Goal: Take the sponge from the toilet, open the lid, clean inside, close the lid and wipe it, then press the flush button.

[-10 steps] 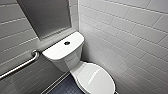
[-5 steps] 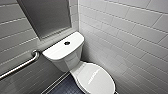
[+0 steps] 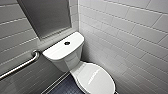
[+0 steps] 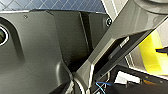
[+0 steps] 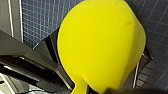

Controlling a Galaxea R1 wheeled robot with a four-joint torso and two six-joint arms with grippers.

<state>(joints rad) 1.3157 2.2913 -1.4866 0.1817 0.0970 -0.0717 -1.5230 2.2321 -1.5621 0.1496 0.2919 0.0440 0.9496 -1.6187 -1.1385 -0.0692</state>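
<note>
The white toilet (image 3: 75, 62) stands in the corner with its lid (image 3: 96, 78) down over the bowl. The small dark flush button (image 3: 67, 43) sits in the middle of the flat tank top. Nothing lies on the tank or on the lid. In the right wrist view the yellow sponge (image 5: 100, 42) bulges large over the dark floor tiles, pinched at its lower end where my right gripper (image 5: 85, 90) is shut on it. A yellow edge of the sponge (image 4: 152, 55) also shows in the left wrist view, past the robot's own dark body.
A metal grab bar (image 3: 20, 66) runs along the tiled wall left of the tank. A grey panel (image 3: 47, 17) hangs above the tank. White tiled walls close in on both sides, and dark blue floor (image 3: 66, 87) lies to the left of the bowl.
</note>
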